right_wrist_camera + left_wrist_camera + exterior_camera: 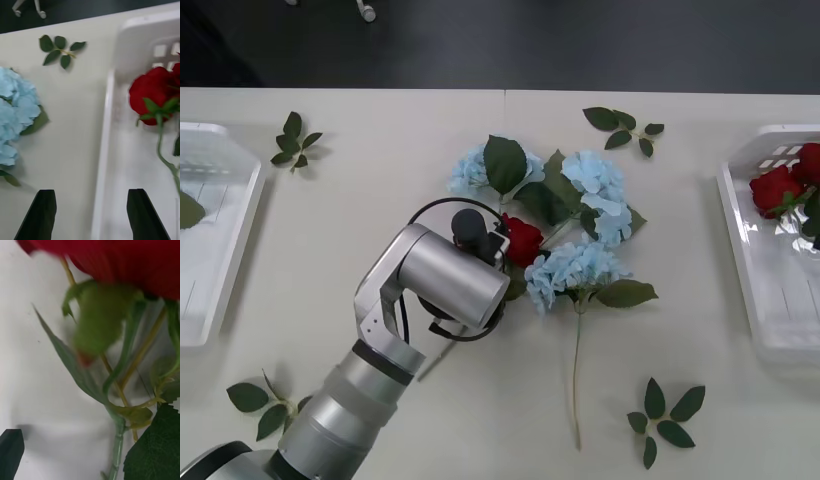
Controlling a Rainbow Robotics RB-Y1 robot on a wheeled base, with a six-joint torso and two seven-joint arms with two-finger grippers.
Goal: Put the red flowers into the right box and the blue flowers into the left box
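A red rose (524, 240) lies mid-table among blue flower clusters (576, 270). My left gripper (498, 248) is down over it. In the left wrist view the bloom (123, 262) and its green stem (117, 450) are very close, with one dark finger (11, 453) at the corner, so the gripper looks open. More blue flowers (480, 170) (594, 175) lie behind. The right box (750, 290) holds red roses (778, 187). My right gripper (92, 195) hangs open above that box's near rim (103, 161), with a rose (152, 93) inside. The left box (230, 250) stands at the table's left edge.
Loose green leaf sprigs lie around the table: back left (295, 140), back right (622, 128), front right (665, 420) and front left (265, 405). One blue flower's long stem (577, 380) runs toward the front edge. A leaf (188, 210) lies in the left box.
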